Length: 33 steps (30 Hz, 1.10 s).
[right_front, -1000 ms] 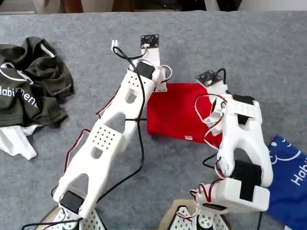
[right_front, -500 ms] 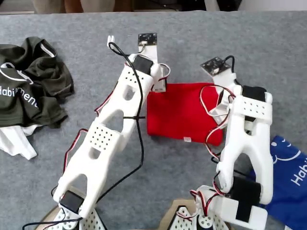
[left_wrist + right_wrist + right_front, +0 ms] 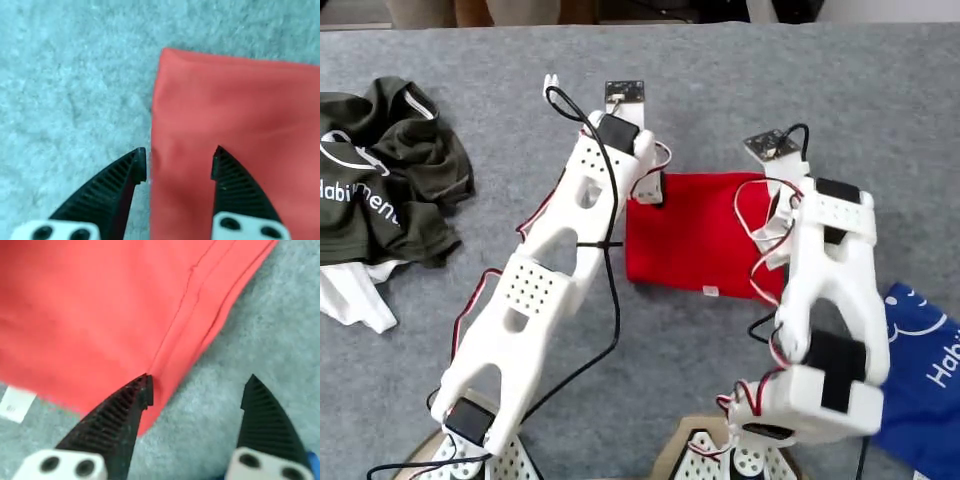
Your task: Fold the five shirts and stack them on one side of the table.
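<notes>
Nearest on the right, a bright blue shirt with white print (image 3: pixel 918 372) lies on the grey felt table cover (image 3: pixel 840 90), partly under the right arm. Near the left edge, a crumpled white garment (image 3: pixel 355 298) pokes out from under the near side of a heap.

The folded red cotton shirt (image 3: pixel 695 235) lies flat at the middle of the table, between the two arms, with a small white label (image 3: pixel 712 291) at its near edge. The right gripper (image 3: pixel 200 377) hangs over the shirt's right edge, close to the near right corner. Its black jaws are spread wide, one over the red cloth and the other over bare felt, and they hold nothing.

Farther back, the left gripper (image 3: pixel 180 150) sits over the shirt's left edge, close to the far left corner. Its jaws are also apart and straddle the edge, one over felt and one over cloth, gripping nothing.

Well to the left, the heap is a crumpled dark green shirt with white lettering (image 3: pixel 385 165), well apart from the red one.
</notes>
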### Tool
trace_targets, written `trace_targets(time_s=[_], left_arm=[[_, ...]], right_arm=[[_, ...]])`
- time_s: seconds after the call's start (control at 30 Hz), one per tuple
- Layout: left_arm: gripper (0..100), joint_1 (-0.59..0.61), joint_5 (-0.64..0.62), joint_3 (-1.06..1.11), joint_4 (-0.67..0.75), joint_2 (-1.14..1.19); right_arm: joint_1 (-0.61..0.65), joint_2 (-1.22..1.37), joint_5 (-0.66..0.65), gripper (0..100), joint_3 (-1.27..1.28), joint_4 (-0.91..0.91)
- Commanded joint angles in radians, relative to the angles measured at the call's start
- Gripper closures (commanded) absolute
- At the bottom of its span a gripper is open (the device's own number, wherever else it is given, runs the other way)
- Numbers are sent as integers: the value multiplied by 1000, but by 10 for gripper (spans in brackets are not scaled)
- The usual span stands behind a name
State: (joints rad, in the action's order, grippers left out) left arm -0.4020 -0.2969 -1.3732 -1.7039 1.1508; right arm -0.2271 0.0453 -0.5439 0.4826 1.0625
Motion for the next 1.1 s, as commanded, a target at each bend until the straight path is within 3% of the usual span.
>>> trace_targets(time_s=[0.0, 0.3, 0.73, 0.87, 1.0, 1.07], left_arm=[[778, -6, -3, -3, 64, -1], [779, 14, 6, -8, 83, 70], [781, 9, -3, -11, 114, 77], [829, 6, -2, -5, 146, 77], [865, 6, -2, -5, 146, 77], [908, 6, -2, -3, 146, 77]], right_arm=[[-8, 65, 29, 707, -79, -31], [16, 208, 43, 715, -191, -2], [77, 263, 61, 846, -217, 6], [77, 265, 57, 864, -220, 15], [76, 283, 61, 993, -236, 20], [71, 292, 61, 992, -257, 38]])
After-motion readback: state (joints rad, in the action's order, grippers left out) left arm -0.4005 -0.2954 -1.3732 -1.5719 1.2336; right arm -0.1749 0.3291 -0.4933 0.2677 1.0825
